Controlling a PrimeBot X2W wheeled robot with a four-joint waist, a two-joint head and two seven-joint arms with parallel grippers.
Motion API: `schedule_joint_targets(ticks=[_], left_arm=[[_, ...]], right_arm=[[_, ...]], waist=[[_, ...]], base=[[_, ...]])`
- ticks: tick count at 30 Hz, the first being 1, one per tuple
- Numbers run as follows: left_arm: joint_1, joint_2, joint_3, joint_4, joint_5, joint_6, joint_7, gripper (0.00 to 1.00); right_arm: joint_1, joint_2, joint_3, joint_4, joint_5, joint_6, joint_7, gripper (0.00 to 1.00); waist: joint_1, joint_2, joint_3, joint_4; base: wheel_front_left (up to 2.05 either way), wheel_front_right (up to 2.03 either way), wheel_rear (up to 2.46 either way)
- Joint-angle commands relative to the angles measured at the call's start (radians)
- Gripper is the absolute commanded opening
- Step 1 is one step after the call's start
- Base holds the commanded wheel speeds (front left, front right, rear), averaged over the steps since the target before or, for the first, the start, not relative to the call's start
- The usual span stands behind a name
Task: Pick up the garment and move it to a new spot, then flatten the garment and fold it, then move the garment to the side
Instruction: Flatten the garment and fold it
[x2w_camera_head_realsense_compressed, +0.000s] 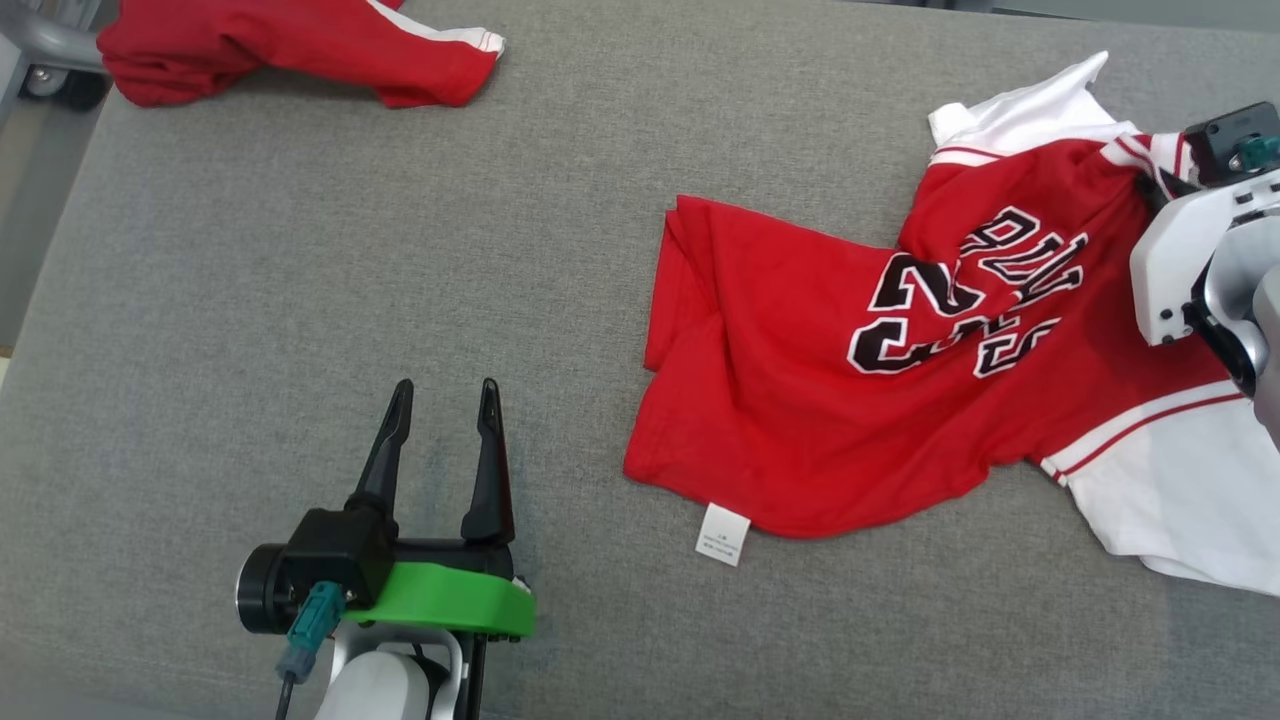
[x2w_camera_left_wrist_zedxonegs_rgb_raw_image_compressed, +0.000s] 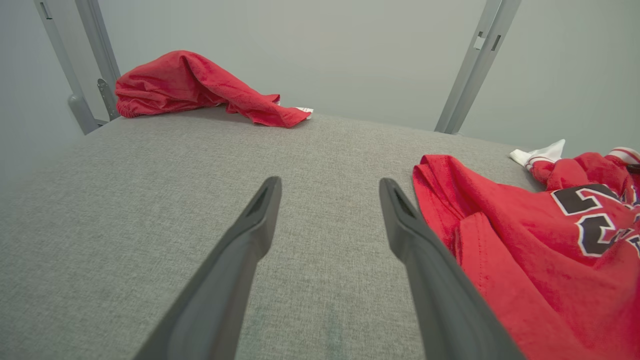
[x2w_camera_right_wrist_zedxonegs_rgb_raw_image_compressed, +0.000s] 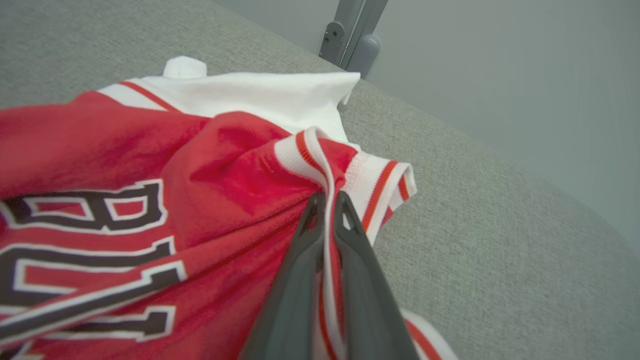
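A grey fabric-covered bench stands before a plain pale wall, with grey metal frame posts rising behind its far edge. The garment, a red jersey with black-and-white lettering and white sleeves, lies rumpled on the right half of the bench, its hem toward the middle and a small white label sticking out at the near edge. The right hand is at the jersey's far right end, its two dark fingers pinched together on the striped red-and-white collar, with a fold of that trim caught between them and the cloth bunched up around the tips. The left hand hovers over bare bench at the lower left, its fingers spread wide and holding nothing, well apart from the jersey's hem. A second red garment with a white stripe lies crumpled at the far left corner of the bench.
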Motion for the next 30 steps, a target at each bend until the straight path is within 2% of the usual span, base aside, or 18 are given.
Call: schedule_joint_targets(ticks=[1,5,6,7,8,14,19,23,30], left_arm=[[-0.016,0.002,-0.001,0.001,-0.003,0.003,0.0,1.0],[-0.014,0.002,-0.003,0.005,-0.003,0.004,0.0,1.0],[-0.011,0.002,-0.003,0.006,-0.004,0.005,0.0,1.0],[-0.008,0.002,-0.003,0.007,-0.004,0.007,0.0,1.0],[-0.005,0.002,-0.004,0.007,-0.004,0.007,0.0,1.0],[0.002,0.002,-0.006,0.018,0.012,-0.004,0.0,1.0],[0.006,0.002,0.008,0.027,0.035,-0.012,0.0,1.0],[0.019,0.003,0.032,0.036,0.048,-0.019,0.0,1.0],[0.055,0.003,0.07,0.061,0.065,-0.033,0.0,1.0]], right_arm=[[-0.025,0.009,-0.009,0.03,-0.016,-0.002,-0.018,0.0],[-0.059,0.049,-0.03,0.107,-0.038,-0.002,-0.061,0.0],[-0.064,0.058,-0.034,0.123,-0.044,-0.002,-0.076,0.2],[-0.065,0.07,-0.036,0.137,-0.048,-0.002,-0.092,0.49],[-0.067,0.079,-0.038,0.148,-0.055,-0.002,-0.112,1.0],[-0.052,0.123,-0.049,0.174,-0.054,-0.002,-0.227,1.0],[-0.009,0.136,-0.065,0.113,-0.033,-0.002,-0.269,1.0],[0.059,0.122,-0.132,-0.035,-0.044,-0.002,-0.273,1.0],[0.317,0.148,-0.31,-0.319,-0.106,-0.001,-0.273,1.0]], waist=[[0.0,0.0,0.007,0.015],[0.0,0.0,0.004,0.022],[0.0,0.0,0.001,0.021],[0.0,0.0,-0.003,0.018],[0.0,0.0,-0.007,0.014],[0.0,0.0,-0.05,-0.035],[0.0,0.0,-0.099,-0.098],[0.0,0.0,-0.143,-0.152],[0.0,0.0,-0.227,-0.213]], base=[[0.0,0.0,0.0],[0.0,0.0,0.0],[0.0,0.0,0.0],[0.0,0.0,0.0],[0.0,0.0,0.0],[0.0,0.0,0.0],[0.0,0.0,0.0],[0.0,0.0,0.0],[0.0,0.0,0.0]])
